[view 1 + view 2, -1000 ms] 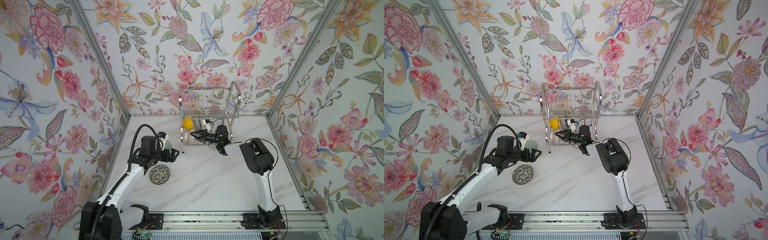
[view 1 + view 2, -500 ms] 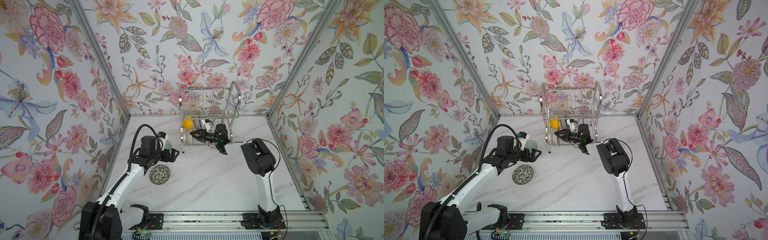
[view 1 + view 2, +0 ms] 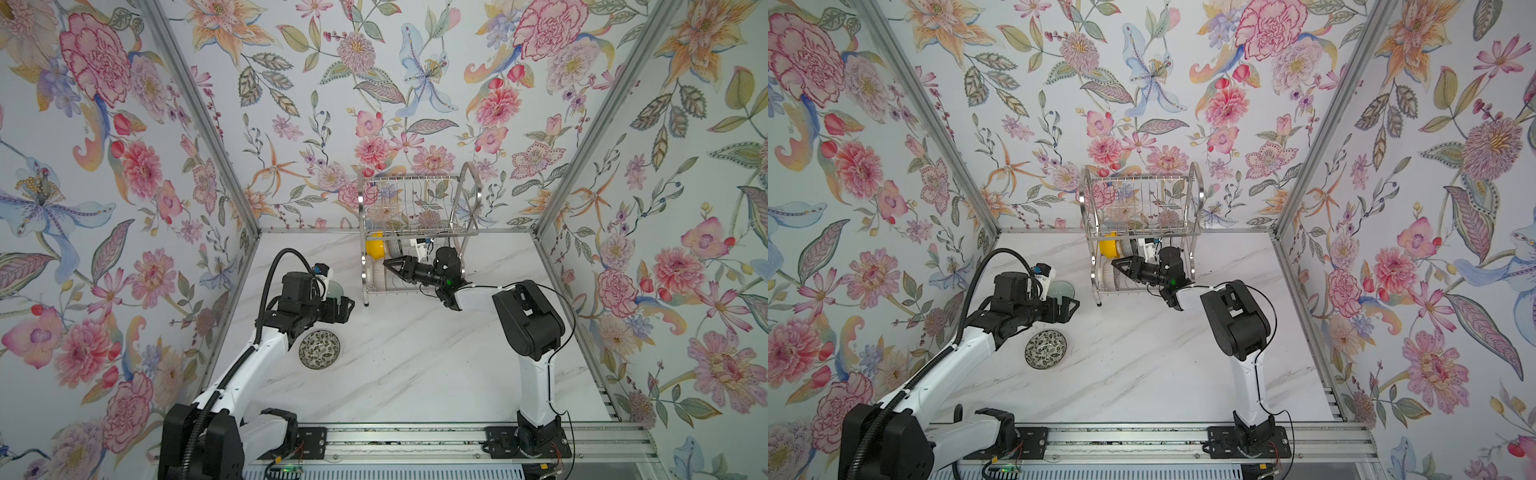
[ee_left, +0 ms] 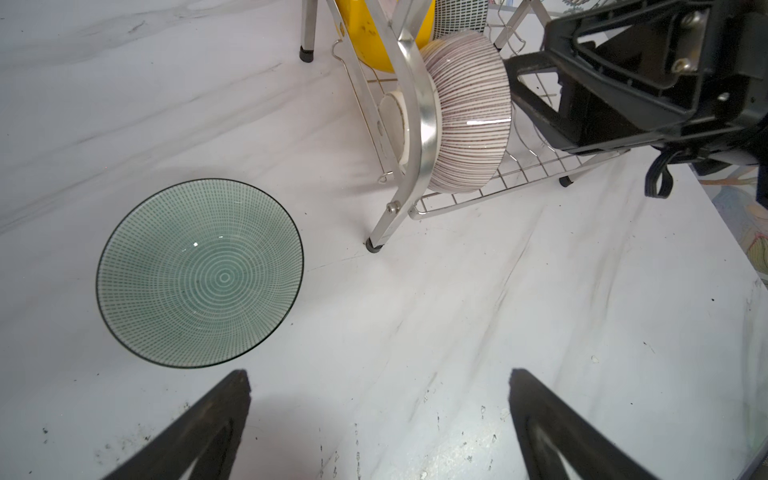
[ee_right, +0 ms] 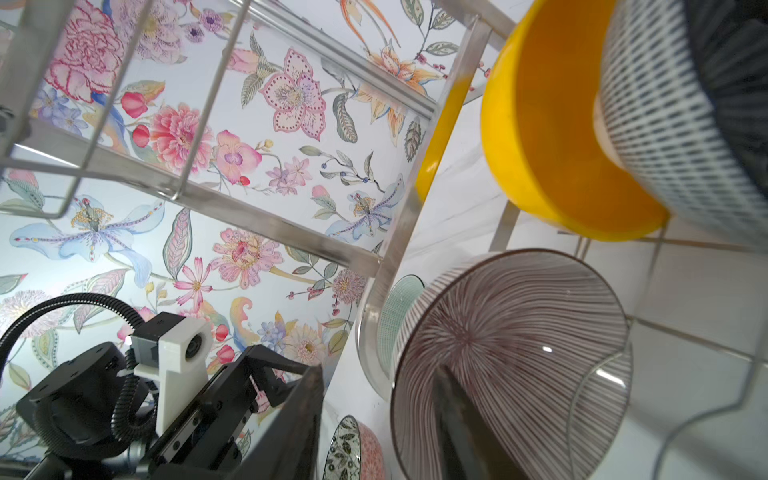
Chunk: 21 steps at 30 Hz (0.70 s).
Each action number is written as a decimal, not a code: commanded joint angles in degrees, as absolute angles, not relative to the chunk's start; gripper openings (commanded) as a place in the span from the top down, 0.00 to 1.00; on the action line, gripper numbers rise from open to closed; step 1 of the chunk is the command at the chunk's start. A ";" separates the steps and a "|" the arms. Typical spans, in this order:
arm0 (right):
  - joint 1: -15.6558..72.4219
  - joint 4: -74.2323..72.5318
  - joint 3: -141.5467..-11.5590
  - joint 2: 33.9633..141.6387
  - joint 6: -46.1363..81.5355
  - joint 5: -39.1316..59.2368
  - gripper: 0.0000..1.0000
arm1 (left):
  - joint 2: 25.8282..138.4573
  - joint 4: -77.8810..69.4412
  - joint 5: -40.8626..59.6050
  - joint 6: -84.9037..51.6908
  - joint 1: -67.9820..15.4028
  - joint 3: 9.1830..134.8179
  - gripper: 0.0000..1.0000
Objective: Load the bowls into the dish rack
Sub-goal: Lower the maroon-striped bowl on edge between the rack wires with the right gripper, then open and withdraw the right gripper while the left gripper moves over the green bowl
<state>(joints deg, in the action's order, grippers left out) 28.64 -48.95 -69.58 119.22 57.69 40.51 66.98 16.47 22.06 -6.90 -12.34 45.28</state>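
Observation:
The dish rack [image 3: 415, 203] [image 3: 1142, 195] stands at the back of the table. On its lower tier a yellow bowl [image 3: 374, 246] [image 5: 552, 137], a navy patterned bowl [image 5: 665, 124] and the pink ribbed bowl [image 3: 377, 274] [image 4: 469, 112] [image 5: 519, 332] stand on edge. My right gripper [image 3: 390, 266] [image 5: 378, 372] reaches into that tier, open, with one finger inside the ribbed bowl's rim and one outside. The pale green bowl [image 4: 199, 272] [image 3: 1061, 287] sits on the table by the rack's leg. My left gripper [image 3: 347, 309] [image 4: 379, 374] hovers beside it, open and empty. The leaf-speckled bowl [image 3: 319, 349] [image 3: 1045, 349] lies under the left arm.
Floral walls close in the marble table [image 3: 415, 365] on three sides. The rack's upper tier [image 3: 1142, 220] hangs just over the right wrist, and its arched side frame [image 4: 424, 120] stands between the two grippers. A metal rail [image 3: 415, 436] runs along the front edge.
The right gripper's jaws have spread apart around the pink ribbed bowl's rim, and the bowl stays on the lower tier. The left arm has not moved.

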 commanded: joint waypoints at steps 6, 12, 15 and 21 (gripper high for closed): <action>28.21 -48.22 -64.12 112.59 51.68 33.73 0.55 | 67.07 17.78 15.88 -7.34 -12.40 46.93 0.01; 29.12 -44.86 -61.21 109.27 46.14 30.65 0.55 | 68.48 18.77 13.55 -7.82 -12.43 47.72 0.01; 29.90 -42.24 -60.52 107.99 42.97 29.85 0.55 | 68.95 19.31 12.19 -7.91 -12.48 47.91 0.01; 33.03 -36.07 -58.65 104.83 34.83 26.37 0.57 | 69.52 19.96 10.23 -7.81 -12.46 48.03 0.01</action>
<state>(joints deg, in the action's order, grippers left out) 31.20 -40.34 -59.72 107.33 41.21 28.95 69.01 18.41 12.58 -7.38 -12.38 46.28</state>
